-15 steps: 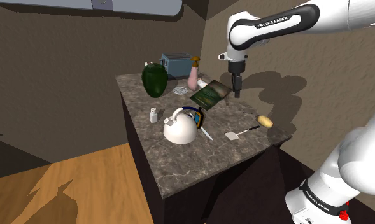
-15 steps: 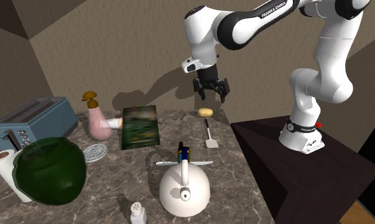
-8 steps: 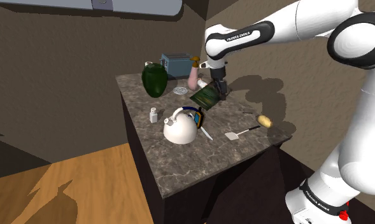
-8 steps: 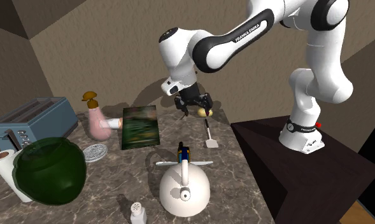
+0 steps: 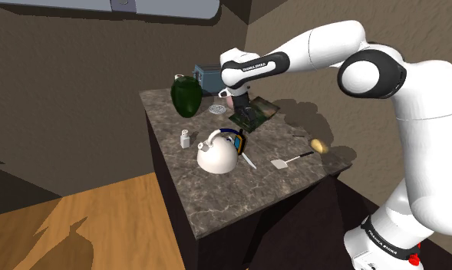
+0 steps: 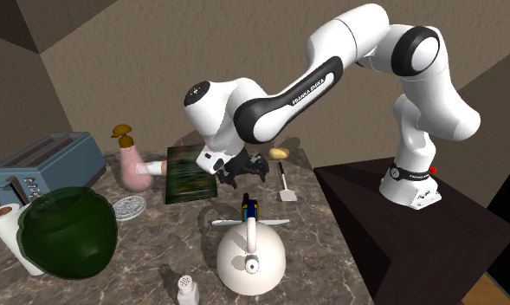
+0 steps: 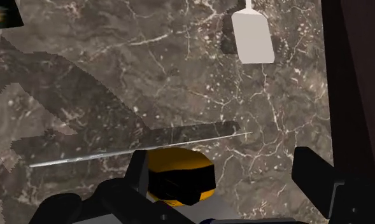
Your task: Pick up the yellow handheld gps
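The handheld GPS (image 7: 178, 179) is yellow with a black face. It lies on the dark marble counter (image 7: 179, 76) just below my gripper (image 7: 221, 159), close to one finger and beside a thin knife blade (image 7: 141, 144). In the shoulder view the GPS (image 5: 239, 142) leans beside the white kettle (image 5: 217, 153), with my gripper (image 5: 245, 116) just above and behind it. In the second exterior view the gripper (image 6: 246, 171) hangs over the GPS (image 6: 249, 208). The fingers stand apart and hold nothing.
A white spatula (image 6: 285, 186) and a potato (image 6: 279, 152) lie toward the stand. A green book (image 6: 188, 173), a pink bottle (image 6: 133, 171), a green vase (image 6: 67, 232), a toaster (image 6: 36, 165) and a salt shaker (image 6: 187, 290) crowd the counter.
The arm has swung from above the potato end of the counter across the book toward the kettle. The gripper now hangs low over the GPS, still open.
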`<state>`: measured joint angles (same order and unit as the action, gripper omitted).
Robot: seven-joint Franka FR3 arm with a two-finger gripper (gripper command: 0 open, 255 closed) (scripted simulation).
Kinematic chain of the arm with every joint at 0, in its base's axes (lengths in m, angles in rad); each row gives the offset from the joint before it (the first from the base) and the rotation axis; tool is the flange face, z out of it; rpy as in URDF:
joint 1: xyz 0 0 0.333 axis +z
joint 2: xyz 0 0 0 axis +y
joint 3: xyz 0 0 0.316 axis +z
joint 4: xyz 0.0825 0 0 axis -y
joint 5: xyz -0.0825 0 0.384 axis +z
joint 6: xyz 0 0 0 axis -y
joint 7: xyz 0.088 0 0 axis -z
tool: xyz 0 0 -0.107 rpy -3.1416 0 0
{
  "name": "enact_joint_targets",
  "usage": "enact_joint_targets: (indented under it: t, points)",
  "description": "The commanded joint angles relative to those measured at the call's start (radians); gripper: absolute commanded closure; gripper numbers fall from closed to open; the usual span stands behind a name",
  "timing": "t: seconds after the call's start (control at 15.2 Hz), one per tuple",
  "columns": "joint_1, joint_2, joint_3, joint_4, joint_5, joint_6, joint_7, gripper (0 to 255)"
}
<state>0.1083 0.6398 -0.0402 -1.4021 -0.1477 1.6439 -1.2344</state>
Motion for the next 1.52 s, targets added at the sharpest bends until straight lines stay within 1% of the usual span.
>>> enact_joint_targets:
  t: [0.0,0.4,0.53,0.59,1.19,1.45]
  points:
    - [0.005,0.053,0.007,0.052,-0.008,-0.005,-0.025,0]
    - [0.004,0.088,0.008,0.029,-0.008,0.053,-0.016,0]
    - [0.004,0.092,0.008,0.027,-0.008,0.058,-0.015,0]
    - [0.004,0.092,0.008,0.027,-0.008,0.059,-0.015,255]
    - [0.004,0.092,0.008,0.027,-0.008,0.058,-0.015,255]
    - [0.005,0.067,0.007,0.040,-0.008,0.021,-0.021,255]
